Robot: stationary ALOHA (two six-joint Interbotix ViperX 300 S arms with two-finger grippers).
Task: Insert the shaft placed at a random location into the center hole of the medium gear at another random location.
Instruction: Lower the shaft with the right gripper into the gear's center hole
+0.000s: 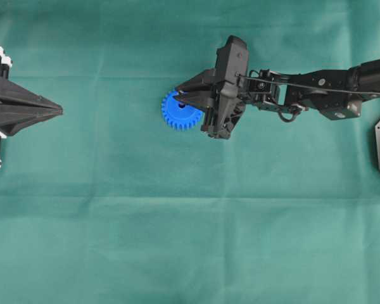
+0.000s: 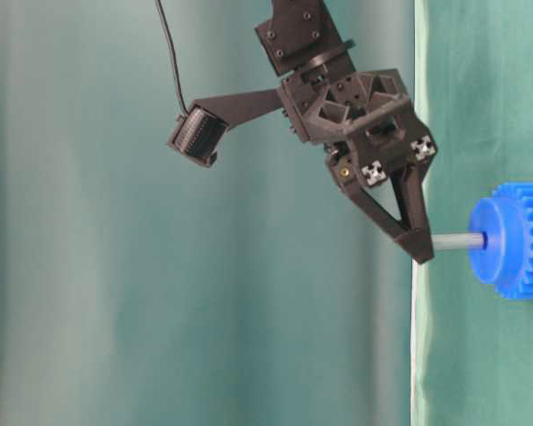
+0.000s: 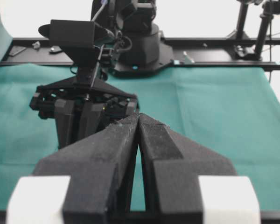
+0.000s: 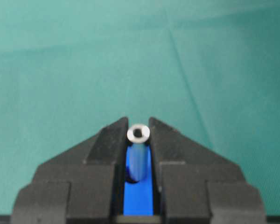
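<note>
The right gripper (image 2: pixel 419 251) grips the shaft (image 2: pixel 457 240) by its top end, its lower end entering the center hole (image 2: pixel 485 239) of the medium gear (image 1: pixel 181 111) on the green cloth (image 1: pixel 177 221). The left gripper (image 1: pixel 58 111) sits clenched at the left side, holding nothing.

Right claw (image 4: pixel 138 140) pinched narrow, angled down — left claw (image 3: pixel 138 122) closed.

Medium gear (image 1: pixel 177 113), bright blue, toothed, laid flat on the green cloth nearer its far edge than its near one, shaft (image 2: pixel 457 240), small silver-grey pin, stood upright, lower end seated at the center hole of the raised hub (image 2: pixel 489 253), upper end pinched between black fingertips (image 2: pixel 419 241).
</note>
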